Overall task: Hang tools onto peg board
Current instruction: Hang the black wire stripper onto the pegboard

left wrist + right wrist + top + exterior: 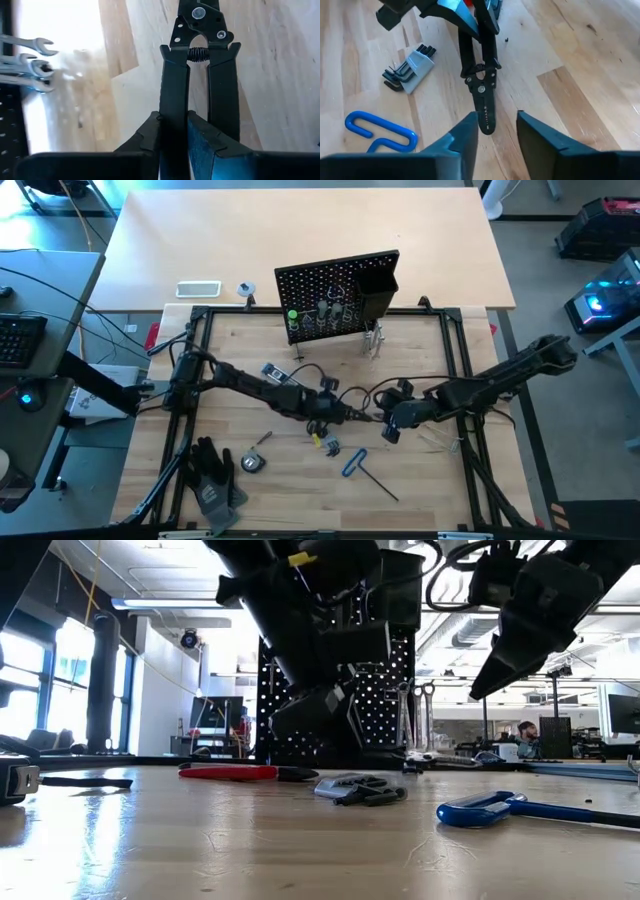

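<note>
The black pliers (pixel 481 85) are in my left gripper (pixel 174 127), which is shut on them over the middle of the table (pixel 352 416). Their nose (pixel 485 120) points toward my right gripper (pixel 495 125), which is open with the nose between its fingertips. The black peg board (pixel 335 295) stands upright at the far edge, with silver wrenches (pixel 30 65) and a green screwdriver (pixel 292 317) hanging on it. On the table lie a blue-handled hex key (pixel 380 131), a hex key set (pixel 410 70) and a red-black flat tool (pixel 235 772). My left gripper pinches one handle of the pliers (pixel 174 100) between its two fingers; the other handle (pixel 222 95) runs free beside them. The fingers slant down and lie along the handle. The pliers stick out past the fingertips, nose first, off the table. Whether my right gripper touches the nose, I cannot tell.
Black work gloves (pixel 212 480) and a small tape measure (pixel 252 462) lie near the front left. A white flat device (pixel 198 289) sits beyond the work frame at the far left. Bare wood lies to the right of the blue hex key.
</note>
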Robot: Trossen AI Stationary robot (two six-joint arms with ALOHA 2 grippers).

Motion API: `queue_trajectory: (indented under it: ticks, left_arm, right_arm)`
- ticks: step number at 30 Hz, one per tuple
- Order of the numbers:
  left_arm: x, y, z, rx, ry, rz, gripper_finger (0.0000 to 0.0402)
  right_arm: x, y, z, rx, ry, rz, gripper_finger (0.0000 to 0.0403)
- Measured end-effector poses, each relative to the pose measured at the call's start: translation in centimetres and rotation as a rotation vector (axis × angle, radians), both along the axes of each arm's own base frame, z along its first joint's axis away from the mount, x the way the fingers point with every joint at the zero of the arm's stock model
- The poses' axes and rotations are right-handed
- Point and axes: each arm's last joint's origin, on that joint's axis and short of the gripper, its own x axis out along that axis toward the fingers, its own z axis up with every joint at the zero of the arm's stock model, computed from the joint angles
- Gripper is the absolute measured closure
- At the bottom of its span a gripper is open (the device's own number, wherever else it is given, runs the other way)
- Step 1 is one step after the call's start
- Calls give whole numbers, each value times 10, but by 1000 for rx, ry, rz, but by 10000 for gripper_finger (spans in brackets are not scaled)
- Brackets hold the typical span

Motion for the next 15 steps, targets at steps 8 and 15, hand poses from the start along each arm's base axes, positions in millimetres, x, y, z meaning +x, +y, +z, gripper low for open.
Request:
queue_trajectory:
  ticks: [8,15]
  left_arm:
    - [-9,-7,27,25,-75,81,348]
    - [-23,-11,72,17,-199,135,348]
  right_arm:
    - [-9,0,7,-35,-28,-53,255]
    - [-31,0,29,-72,-119,-97,261]
